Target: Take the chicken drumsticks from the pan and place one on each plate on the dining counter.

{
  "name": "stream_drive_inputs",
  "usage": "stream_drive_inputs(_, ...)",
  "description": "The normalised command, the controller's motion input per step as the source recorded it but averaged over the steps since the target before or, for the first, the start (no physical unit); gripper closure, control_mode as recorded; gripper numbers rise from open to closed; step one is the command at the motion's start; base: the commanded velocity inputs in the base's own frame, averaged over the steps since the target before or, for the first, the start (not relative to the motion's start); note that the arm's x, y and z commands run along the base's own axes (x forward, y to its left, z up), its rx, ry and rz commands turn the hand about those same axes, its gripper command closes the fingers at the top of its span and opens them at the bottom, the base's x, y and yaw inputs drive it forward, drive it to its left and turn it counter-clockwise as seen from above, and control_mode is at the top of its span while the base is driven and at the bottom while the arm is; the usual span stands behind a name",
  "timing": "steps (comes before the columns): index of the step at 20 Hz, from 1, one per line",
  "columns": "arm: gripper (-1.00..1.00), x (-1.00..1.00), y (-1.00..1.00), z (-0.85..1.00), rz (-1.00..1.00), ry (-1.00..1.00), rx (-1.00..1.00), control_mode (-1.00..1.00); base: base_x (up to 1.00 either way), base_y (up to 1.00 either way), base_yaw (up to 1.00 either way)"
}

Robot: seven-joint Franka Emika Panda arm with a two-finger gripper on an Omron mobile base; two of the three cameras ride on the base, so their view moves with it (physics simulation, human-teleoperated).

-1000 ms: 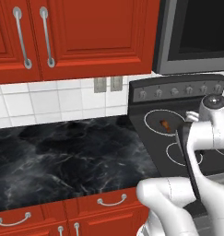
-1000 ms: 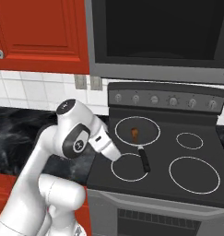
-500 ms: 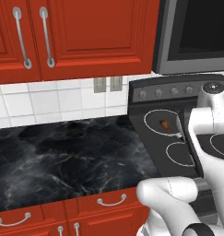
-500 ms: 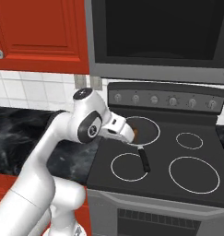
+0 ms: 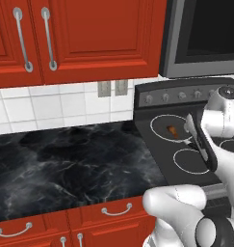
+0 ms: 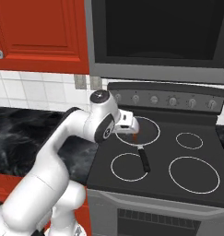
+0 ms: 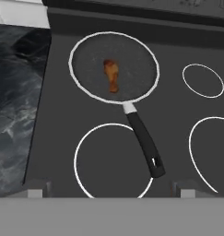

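On dark stovetop (image 7: 178, 110) (marble beside): pan (image 7: 114, 67).

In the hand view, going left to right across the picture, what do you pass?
Black marble worktop → chicken drumstick in the pan → the pan's black handle → small burner ring at the right.

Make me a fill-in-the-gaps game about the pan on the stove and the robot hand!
1. The pan has ___ chicken drumstick lying in it.
2. The pan's handle is coloured ___.
3. The gripper hangs above the stove with its fingers ___.
4. The cabinet doors above the worktop are coloured ___.

Missing words: one; black; open; red
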Motion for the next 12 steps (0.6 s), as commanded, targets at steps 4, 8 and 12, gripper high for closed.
stream_drive_inputs(4, -1.0, 0.67, 0.0, -0.4, 0.12, -0.09, 0.0, -1.0, 0.0, 0.0, 0.0)
stream_drive_inputs(8, -1.0, 0.84, 0.0, -0.33, 0.03, -0.02, 0.0, -1.0, 0.0, 0.0, 0.0)
stream_drive_inputs(12, -1.0, 0.85, -0.01, -0.11, 0.0, 0.0, 0.01, -1.0, 0.0, 0.0, 0.0)
